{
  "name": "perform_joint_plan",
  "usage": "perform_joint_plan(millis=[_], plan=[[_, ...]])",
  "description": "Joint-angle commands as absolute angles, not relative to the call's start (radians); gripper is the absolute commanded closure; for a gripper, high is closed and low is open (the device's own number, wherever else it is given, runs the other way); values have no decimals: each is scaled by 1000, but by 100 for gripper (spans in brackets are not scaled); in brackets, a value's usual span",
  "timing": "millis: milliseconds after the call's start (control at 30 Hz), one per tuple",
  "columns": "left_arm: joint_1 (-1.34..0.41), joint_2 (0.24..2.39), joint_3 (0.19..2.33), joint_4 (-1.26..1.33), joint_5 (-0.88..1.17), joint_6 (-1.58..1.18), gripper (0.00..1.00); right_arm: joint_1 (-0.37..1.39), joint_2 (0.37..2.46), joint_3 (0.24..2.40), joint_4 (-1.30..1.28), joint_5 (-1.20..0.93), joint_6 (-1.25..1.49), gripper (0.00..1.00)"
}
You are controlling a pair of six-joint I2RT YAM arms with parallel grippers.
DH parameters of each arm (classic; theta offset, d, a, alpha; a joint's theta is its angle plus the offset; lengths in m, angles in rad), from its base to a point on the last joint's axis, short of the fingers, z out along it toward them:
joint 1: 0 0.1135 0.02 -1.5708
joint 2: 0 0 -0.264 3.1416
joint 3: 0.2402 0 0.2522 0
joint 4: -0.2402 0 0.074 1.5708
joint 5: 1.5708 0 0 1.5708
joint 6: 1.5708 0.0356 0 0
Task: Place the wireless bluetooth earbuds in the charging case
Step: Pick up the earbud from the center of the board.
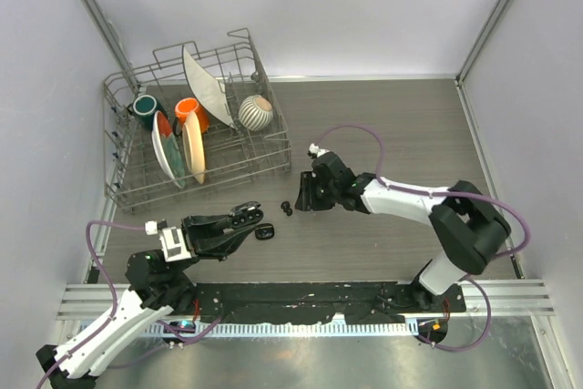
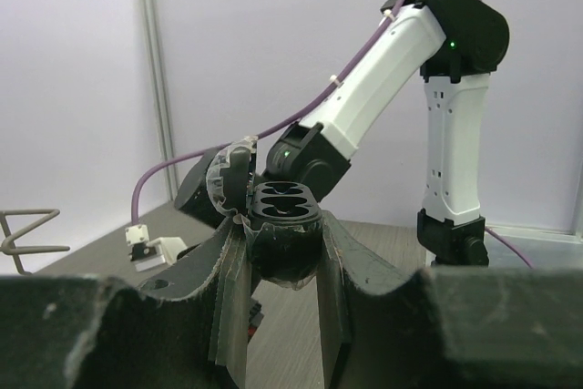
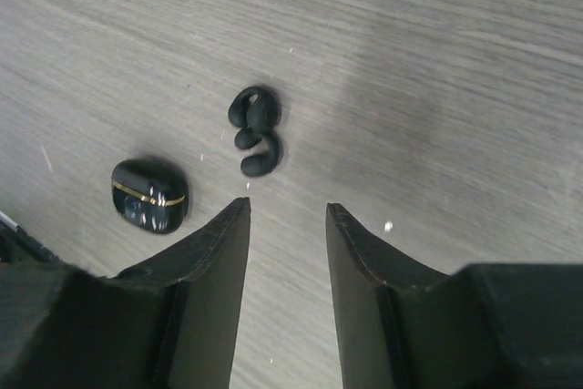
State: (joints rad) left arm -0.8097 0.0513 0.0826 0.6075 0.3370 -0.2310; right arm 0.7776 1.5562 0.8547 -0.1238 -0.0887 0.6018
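top external view: we see a grey-brown wood-grain table (image 1: pixel 401 125) with both arms reaching in from the near edge. the left gripper (image 1: pixel 244 216) is pinched onto a small black oval charging case (image 2: pixel 284 205). in the left wrist view that case sits squeezed between the two dark fingers (image 2: pixel 339 266), its lid hinged open and two hollow sockets showing.

the right gripper (image 1: pixel 303 199) points down at the table. in the right wrist view its jaws stand apart with only bare wood between them. just beyond its tips lie the tiny glossy black wireless bluetooth earbuds (image 3: pixel 256 130), touching one another in a small cluster on the table, outside any case. near them, to the left in that view, rests a closed black pebble-shaped case with a thin gold line (image 3: pixel 148 195). from above, this closed case lies just beside the left gripper's tips, and the earbuds lie between the two grippers.

at the far left stands a grey wire dish rack (image 1: pixel 200 186) holding plates, an orange cup (image 1: pixel 189 111) and a teal cup (image 1: pixel 144 107).
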Motion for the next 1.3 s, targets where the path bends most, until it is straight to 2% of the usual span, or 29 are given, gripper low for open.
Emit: perform_joint_plan(millis=[0,800,1267], plan=[[-813,38,107,614,322,-230,100,784,1640,928,-6,-94,623,57],[-811,37,110,598,304,-239,100,785,1752,888,95,-172,655,73],[-813,38,106,600,304,-245,100,801,1779,890,84,-178,653,74]])
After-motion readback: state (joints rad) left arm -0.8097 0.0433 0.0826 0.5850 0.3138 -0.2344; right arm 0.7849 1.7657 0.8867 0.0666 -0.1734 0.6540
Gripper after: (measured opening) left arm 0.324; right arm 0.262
